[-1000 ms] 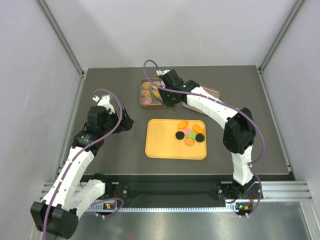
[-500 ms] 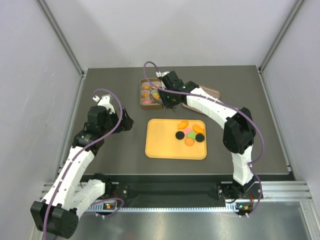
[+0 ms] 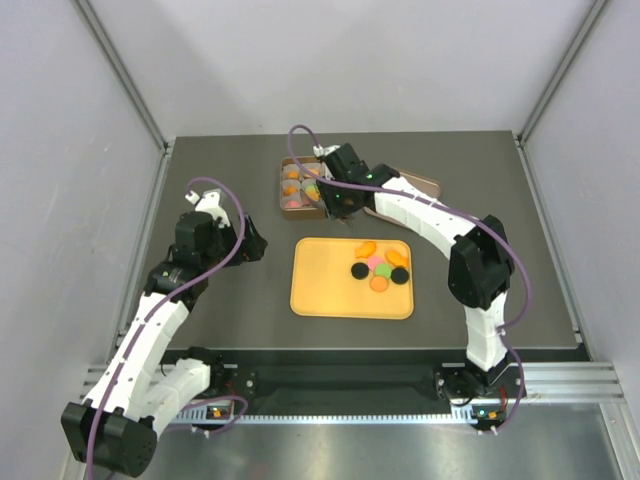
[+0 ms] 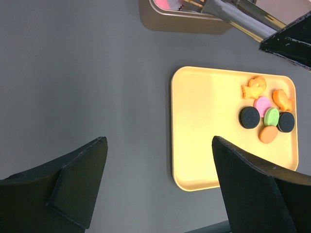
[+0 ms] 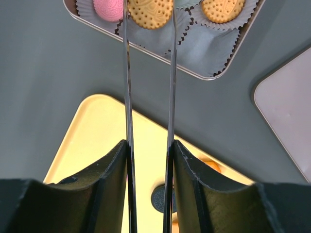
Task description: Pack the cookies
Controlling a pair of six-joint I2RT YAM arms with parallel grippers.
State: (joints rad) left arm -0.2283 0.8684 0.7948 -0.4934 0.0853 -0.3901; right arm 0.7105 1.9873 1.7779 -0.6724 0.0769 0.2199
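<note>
Cookies (image 4: 262,104) sit on tray (image 4: 204,141); right gripper (image 5: 148,4) hangs over tan cookie (image 5: 149,13) in tin (image 4: 184,25); left gripper (image 4: 159,148) spread

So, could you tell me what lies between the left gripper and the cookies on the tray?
Only bare dark table, then the yellow tray's empty left half, separate the left gripper from the cookies, as the top view shows.

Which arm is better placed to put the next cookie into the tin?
Right. The right gripper hangs over the tin with nothing between its fingers. The left gripper is open and empty, beside the tray.
</note>
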